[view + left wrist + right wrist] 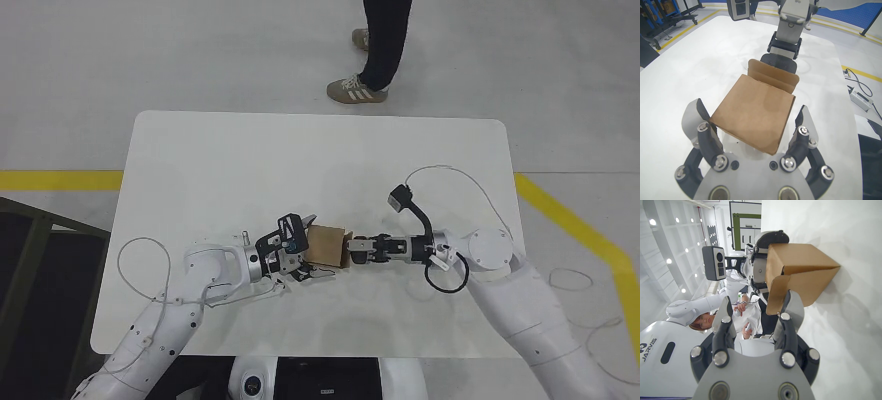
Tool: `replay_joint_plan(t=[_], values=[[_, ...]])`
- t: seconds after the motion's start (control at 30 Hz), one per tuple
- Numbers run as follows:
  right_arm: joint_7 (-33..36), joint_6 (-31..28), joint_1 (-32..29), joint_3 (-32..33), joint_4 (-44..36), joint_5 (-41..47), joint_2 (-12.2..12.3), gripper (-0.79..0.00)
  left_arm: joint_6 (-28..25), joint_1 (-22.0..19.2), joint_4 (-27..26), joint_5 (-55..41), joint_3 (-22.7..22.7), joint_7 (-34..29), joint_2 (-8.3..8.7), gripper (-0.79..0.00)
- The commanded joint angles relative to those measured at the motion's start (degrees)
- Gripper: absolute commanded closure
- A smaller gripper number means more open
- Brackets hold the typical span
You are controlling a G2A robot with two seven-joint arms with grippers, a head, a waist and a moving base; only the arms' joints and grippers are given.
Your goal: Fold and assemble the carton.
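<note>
Straddling the carton from both ends.

Top view: it lies on the table just slightly toward 6 o'clock from table centre, well clear of the front edge. My left gripper sits at its 9 o'clock and my right gripper at its 3 o'clock, each touching or just beside it. Room: a wide run of table toward 12 o'clock, fair margin toward 9 and 3. The edge at 6 o'clock is only a little closer, so I'd send any shove toward 12.

Left wrist view: left gripper fingers spread, carton end between them. One pad touches a carton corner, the other stands just off the side edge. No pinch. Body is squared into a box, top panel flat. At the far end an end flap stands open, the right gripper's pad behind it.

Right wrist view: right gripper fingers spread too, nothing clamped. The open flap hangs between them, close against one finger; contact I can't tell. Carton rests on the table.

Status, my read: body erected, done. Left to do: fold this flap in and tuck it. The end at my left gripper I can't judge from here. Left gripper looks placed as a backstop while the right pushes the flap home.
</note>
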Motion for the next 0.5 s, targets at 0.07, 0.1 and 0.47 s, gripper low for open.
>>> replay_joint_plan(t=[0.07,0.1,0.47], values=[[-0.80,-0.74,0.08,-0.86,1.26,0.80,-0.36,-0.372,-0.01,0.05,0.01,0.03,-0.04,-0.18,0.00,-0.785],[-0.86,-0.85,0.08,-1.03,1.57,0.79,-0.42,-0.372,-0.04,0.06,-0.01,0.01,-0.06,-0.24,0.00,-0.785],[-2.84,-2.07,-1.21,-1.32,3.10,1.51,-0.73,-0.317,-0.28,0.18,-0.14,0.08,-0.22,-0.43,0.03,-0.785]])
